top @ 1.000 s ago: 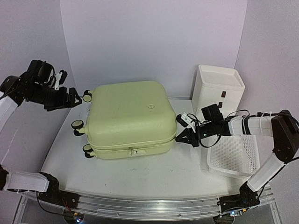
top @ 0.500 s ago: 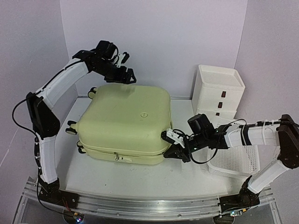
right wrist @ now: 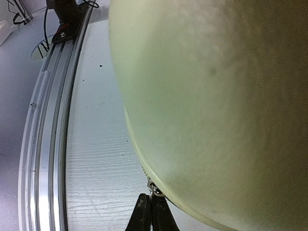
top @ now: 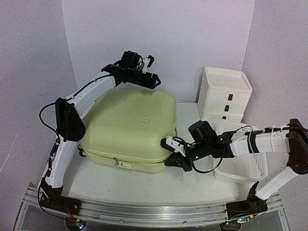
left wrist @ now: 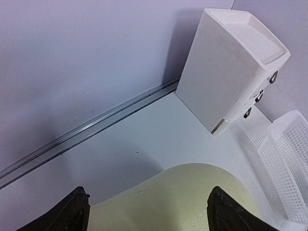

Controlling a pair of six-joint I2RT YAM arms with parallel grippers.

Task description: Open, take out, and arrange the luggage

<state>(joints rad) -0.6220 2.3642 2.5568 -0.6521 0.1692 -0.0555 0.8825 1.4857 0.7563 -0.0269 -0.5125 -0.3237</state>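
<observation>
So my left claw (top: 152,71) is hanging in the air over the far right corner of the luggage (top: 127,127), jaws spread wide with nothing between them and not touching the shell. From my left wrist cam I just see that rounded pale green corner sitting below, between my two fingers. The luggage itself is lying flat on its broad side in the middle of the tabletop (top: 144,185), partly unzipped, with the little round logo (top: 143,120) facing up. My right claw (right wrist: 151,211) is down low at the near right corner of the case, pinched fully together right on the zipper seam. There's a small metal zipper pull (right wrist: 153,188) sitting right at my fingertips, but honestly I can't tell if I've actually got it pinched or am only touching it. Off to the right there's a white three-drawer box (top: 225,94) at the back, with a white mesh basket (top: 240,159) in front of it under my right arm.
</observation>
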